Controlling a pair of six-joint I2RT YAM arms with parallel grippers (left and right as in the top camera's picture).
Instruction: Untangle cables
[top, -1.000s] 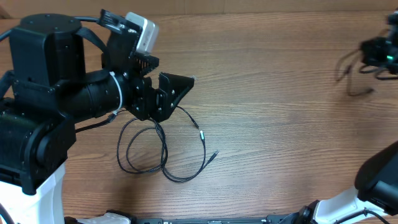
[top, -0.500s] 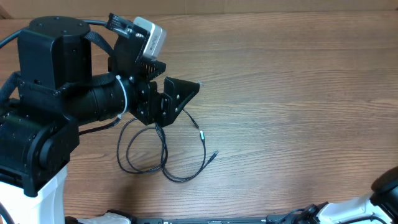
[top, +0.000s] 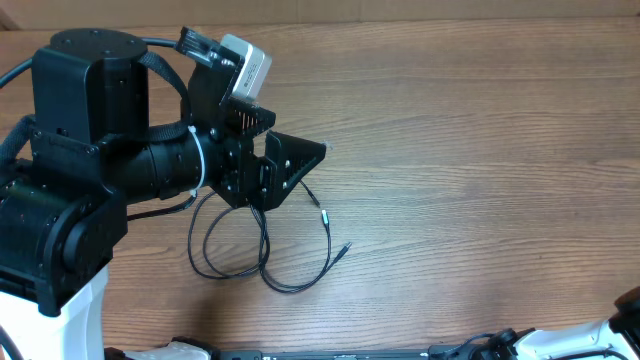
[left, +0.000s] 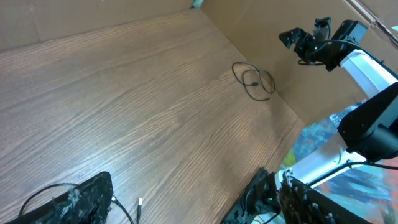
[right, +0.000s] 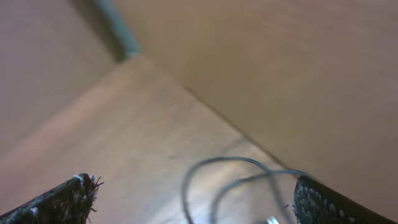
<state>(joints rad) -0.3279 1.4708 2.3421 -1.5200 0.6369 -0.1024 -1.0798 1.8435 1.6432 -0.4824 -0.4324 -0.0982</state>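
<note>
Thin black cables (top: 262, 243) lie in overlapping loops on the wooden table, with small plug tips (top: 322, 216) pointing right. My left gripper (top: 281, 171) hovers over their upper end, open and holding nothing. In the left wrist view one plug (left: 139, 205) lies between the left gripper's (left: 168, 208) wide-spread fingers. Another coiled cable (left: 254, 81) lies far off by the cardboard wall. It shows blurred (right: 231, 179) on the table below my open right gripper (right: 196, 211).
A cardboard wall (left: 261, 31) borders the table's far side. My right arm (left: 323, 46) hangs above the far corner. The left arm's bulky black body (top: 80, 170) covers the table's left part. Bare wood (top: 470, 180) stretches across the middle and right.
The right arm, carrying a dangling cable at the top right a second ago, has left the overhead view and its jaws have opened. My left gripper drifted slightly right.
</note>
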